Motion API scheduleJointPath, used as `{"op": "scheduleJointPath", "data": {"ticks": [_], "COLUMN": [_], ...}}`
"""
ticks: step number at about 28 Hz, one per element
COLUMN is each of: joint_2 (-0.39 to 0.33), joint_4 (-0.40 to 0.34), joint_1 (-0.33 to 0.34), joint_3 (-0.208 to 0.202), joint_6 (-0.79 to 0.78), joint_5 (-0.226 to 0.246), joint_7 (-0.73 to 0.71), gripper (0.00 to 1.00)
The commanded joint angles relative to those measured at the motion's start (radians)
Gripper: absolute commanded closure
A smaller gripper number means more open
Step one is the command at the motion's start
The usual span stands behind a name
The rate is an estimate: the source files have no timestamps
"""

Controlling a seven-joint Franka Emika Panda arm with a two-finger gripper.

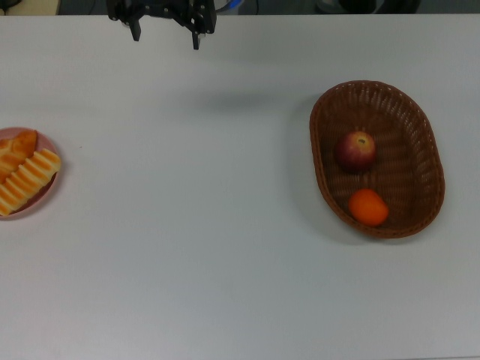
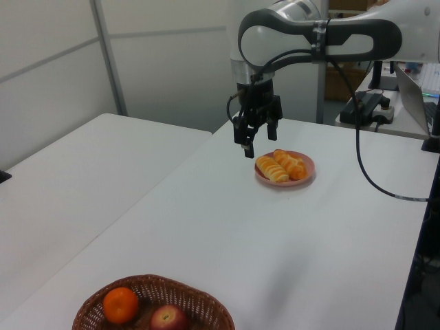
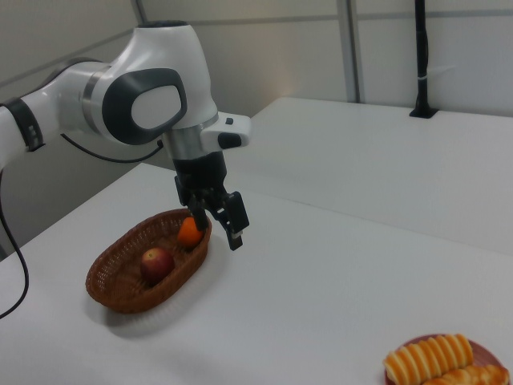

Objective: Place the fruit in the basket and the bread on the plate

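Observation:
The dark red apple (image 1: 355, 150) and the orange tangerine (image 1: 368, 207) lie inside the brown wicker basket (image 1: 428, 132) on the top view's right. Both bread pieces, a ridged roll (image 1: 28, 181) and a braided loaf (image 1: 15, 148), rest on the pink plate (image 1: 43, 201) at the top view's left edge. My gripper (image 1: 166, 37) hangs open and empty above the far table edge, between plate and basket. In the left view the gripper (image 2: 256, 141) hovers just left of the plate (image 2: 308, 165). In the right view the gripper (image 3: 216, 229) hangs in front of the basket (image 3: 120, 297).
A white table (image 1: 225, 225) carries everything. A second white table (image 2: 62, 179) adjoins it on the left view's left. A black cable (image 2: 371, 179) trails from the arm, and a dark post (image 3: 420, 56) stands on the far table in the right view.

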Motion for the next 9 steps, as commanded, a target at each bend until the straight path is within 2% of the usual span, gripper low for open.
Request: {"op": "scheduleJointPath", "data": {"ticks": [1, 9], "joint_2": [-0.002, -0.002], "joint_4": [-0.004, -0.004], "joint_1": [-0.007, -0.018], "joint_3": [0.002, 0.001], "joint_6": [0.024, 0.03], "joint_5": [0.008, 0.008], "joint_7": [-0.024, -0.024], "gripper": [0.0, 0.0]}}
